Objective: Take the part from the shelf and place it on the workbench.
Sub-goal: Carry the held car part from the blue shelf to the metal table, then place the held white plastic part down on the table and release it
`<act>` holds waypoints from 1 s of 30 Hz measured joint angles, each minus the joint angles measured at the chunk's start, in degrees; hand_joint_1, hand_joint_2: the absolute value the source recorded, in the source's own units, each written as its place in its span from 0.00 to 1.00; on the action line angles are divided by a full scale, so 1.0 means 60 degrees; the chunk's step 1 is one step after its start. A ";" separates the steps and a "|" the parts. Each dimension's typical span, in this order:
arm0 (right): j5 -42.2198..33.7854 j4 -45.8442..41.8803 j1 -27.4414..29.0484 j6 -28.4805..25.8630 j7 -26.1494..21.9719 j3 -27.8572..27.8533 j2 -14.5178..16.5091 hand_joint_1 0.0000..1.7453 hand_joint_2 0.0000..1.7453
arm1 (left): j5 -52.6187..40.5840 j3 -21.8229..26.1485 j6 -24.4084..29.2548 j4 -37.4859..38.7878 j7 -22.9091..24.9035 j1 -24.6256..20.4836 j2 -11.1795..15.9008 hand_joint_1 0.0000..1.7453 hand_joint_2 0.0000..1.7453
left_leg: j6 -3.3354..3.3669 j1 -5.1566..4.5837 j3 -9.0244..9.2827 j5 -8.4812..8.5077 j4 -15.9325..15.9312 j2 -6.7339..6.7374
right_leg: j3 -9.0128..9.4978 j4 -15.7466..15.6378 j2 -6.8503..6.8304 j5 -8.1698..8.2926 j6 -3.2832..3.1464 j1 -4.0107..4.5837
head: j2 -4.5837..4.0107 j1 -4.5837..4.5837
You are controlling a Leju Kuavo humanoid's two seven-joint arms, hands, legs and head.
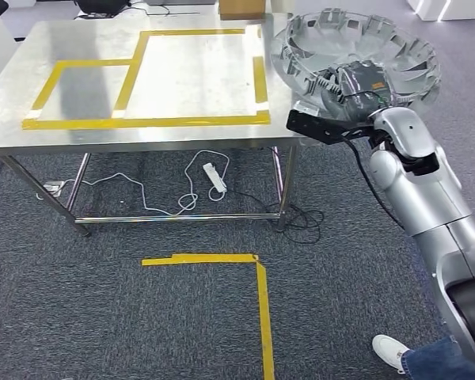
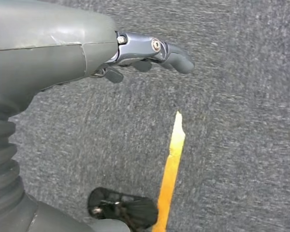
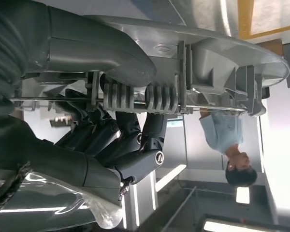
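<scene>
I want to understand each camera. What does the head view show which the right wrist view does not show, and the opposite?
Head view alone: the full yellow tape outlines on the steel workbench, a white power strip on the carpet below, a yellow floor tape corner, and someone's white shoe.

Right wrist view alone: a person in a light blue shirt standing behind, and the part's ribbed edge close up.

Both: the right hand gripping the round grey plastic part, held near the workbench's right edge.
</scene>
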 joint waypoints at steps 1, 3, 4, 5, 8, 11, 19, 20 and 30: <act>0.0077 0.0077 -0.0034 -0.0058 -0.0003 0.0070 0.0000 1.00 1.00 | -0.0004 0.0000 0.0000 0.0000 0.0011 -0.0010 0.0000 0.00 1.00 | 0.0040 -0.0019 0.0240 0.0197 -0.0545 0.0001 | 0.0022 0.0004 0.0000 -0.0027 0.0042 0.0013 | 0.0000 0.0006; 0.0169 0.0238 -0.0121 -0.0161 -0.0007 0.0211 0.0000 1.00 1.00 | -0.0005 0.0000 0.0000 0.0000 0.0037 -0.0021 -0.0001 0.00 1.00 | 0.0123 -0.0064 0.0451 0.0180 -0.1045 -0.0003 | -0.0008 0.0001 -0.0002 -0.0045 0.0143 0.0038 | 0.0000 0.0015; 0.0203 0.0319 -0.0162 -0.0187 -0.0008 0.0279 0.0000 1.00 1.00 | -0.0005 0.0000 0.0000 0.0000 0.0048 -0.0021 -0.0002 0.00 1.00 | 0.0170 -0.0073 0.0469 0.0139 -0.1129 -0.0005 | -0.0023 -0.0011 -0.0004 -0.0042 0.0202 0.0039 | 0.0000 0.0013; 0.0247 0.0387 -0.0186 -0.0201 -0.0014 0.0344 0.0001 1.00 1.00 | -0.0006 0.0000 -0.0002 0.0000 0.0056 -0.0020 -0.0003 0.00 1.00 | 0.0218 -0.0057 0.0490 0.0119 -0.1181 -0.0009 | -0.0057 -0.0016 -0.0009 -0.0065 0.0258 0.0027 | 0.0000 0.0014; 0.0530 0.0593 -0.0197 -0.0245 -0.0146 0.0514 0.0007 1.00 1.00 | -0.0041 0.0000 -0.0029 0.0000 0.0063 -0.0037 -0.0031 0.00 1.00 | 0.0366 -0.0016 0.0572 0.0142 -0.1291 -0.0027 | -0.0458 0.0753 0.0007 -0.0534 0.0321 0.0020 | 0.0000 0.0051; 0.0903 0.0895 -0.0079 -0.0492 -0.0342 0.0764 0.0045 1.00 1.00 | -0.0118 0.0000 -0.0054 0.0000 0.0064 -0.0051 -0.0044 0.00 1.00 | 0.0439 -0.0048 0.0595 0.0111 -0.1286 -0.0066 | -0.1398 0.2537 0.0023 -0.1146 0.0307 0.0052 | 0.0000 0.0067; 0.1734 0.1357 0.0245 -0.1495 -0.0621 0.1419 0.0216 1.00 1.00 | -0.0292 0.0000 -0.0011 0.0000 0.0056 -0.0066 -0.0093 0.00 1.00 | 0.0288 -0.0140 0.0604 0.0000 -0.1158 -0.0143 | -0.0417 0.0097 0.0043 0.0227 0.0091 0.0158 | 0.0000 0.0058; 0.1792 0.1393 0.0303 -0.1569 -0.0632 0.1476 0.0237 1.00 1.00 | -0.0306 0.0000 -0.0002 0.0000 0.0057 -0.0062 -0.0089 0.00 1.00 | 0.0258 -0.0134 0.0589 -0.0017 -0.1152 -0.0145 | -0.0412 0.0094 0.0039 0.0215 0.0059 0.0139 | 0.0000 0.0058; 0.2248 0.1229 0.0387 -0.1513 -0.0495 0.1743 0.0276 1.00 1.00 | -0.0209 0.0000 -0.0168 0.0004 -0.0268 -0.0315 -0.0132 0.00 1.00 | 0.0027 -0.0027 -0.0076 -0.0271 0.0282 -0.0012 | -0.0214 0.0050 0.0019 0.0146 -0.0090 0.0070 | 0.0000 -0.0023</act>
